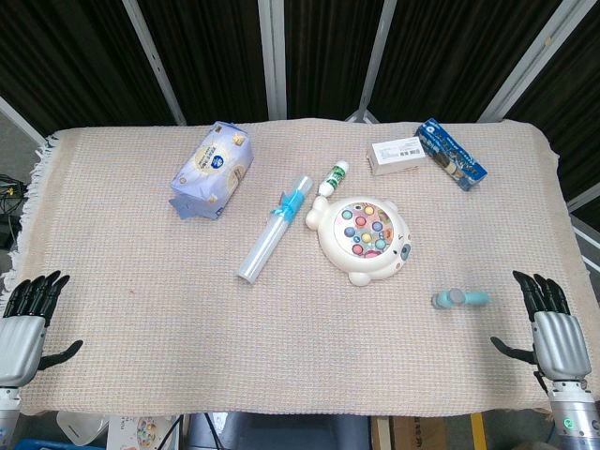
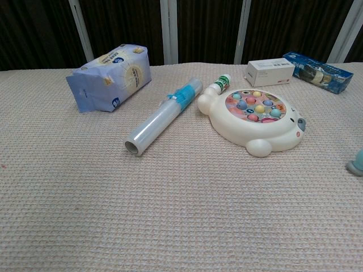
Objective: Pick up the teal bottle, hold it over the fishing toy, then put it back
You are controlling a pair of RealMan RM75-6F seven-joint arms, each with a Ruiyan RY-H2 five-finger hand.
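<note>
The small teal bottle (image 1: 458, 299) lies on its side on the beige cloth, right of centre; only its end (image 2: 357, 164) shows at the right edge of the chest view. The cream whale-shaped fishing toy (image 1: 364, 237) (image 2: 257, 119) with coloured fish sits up and to the left of the bottle. My right hand (image 1: 553, 330) hovers open at the table's near right edge, a short way right of the bottle and apart from it. At the near left edge my left hand (image 1: 25, 323) hovers open, holding nothing.
A clear plastic roll with a blue band (image 1: 276, 228) (image 2: 163, 116) lies left of the toy. A blue-white bag (image 1: 212, 169) sits at the back left. A green-banded tube (image 1: 332, 178), a white box (image 1: 399, 155) and a blue box (image 1: 451, 153) lie behind the toy.
</note>
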